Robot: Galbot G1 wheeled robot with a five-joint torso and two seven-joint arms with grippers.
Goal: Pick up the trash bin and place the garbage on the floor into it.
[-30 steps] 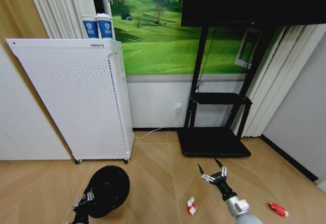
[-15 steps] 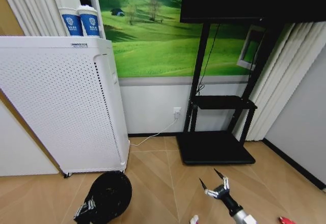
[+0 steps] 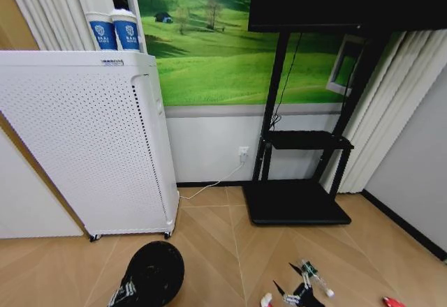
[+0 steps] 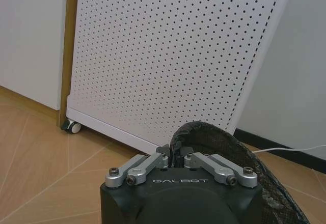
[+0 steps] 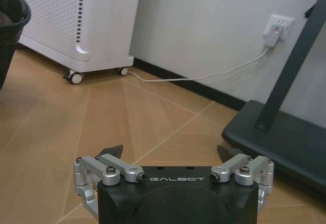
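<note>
The round black mesh trash bin [image 3: 152, 273], pinched at its rim by the left gripper [image 4: 177, 160] beside the white perforated cabinet [image 3: 84, 139], could be tipped from so narrow a hold, while the right gripper [image 5: 170, 155] is held spread and empty.

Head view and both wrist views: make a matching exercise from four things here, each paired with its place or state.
Things:
1. trash bin
2. paper cups
3. right gripper
4. red piece

Places or states:
a. lying on the floor, off to the robot's right
b. gripped at its rim by the left gripper
c. open, holding nothing
d. standing on top of the white perforated cabinet

Pairs: 1-b, 2-d, 3-c, 4-a
</note>
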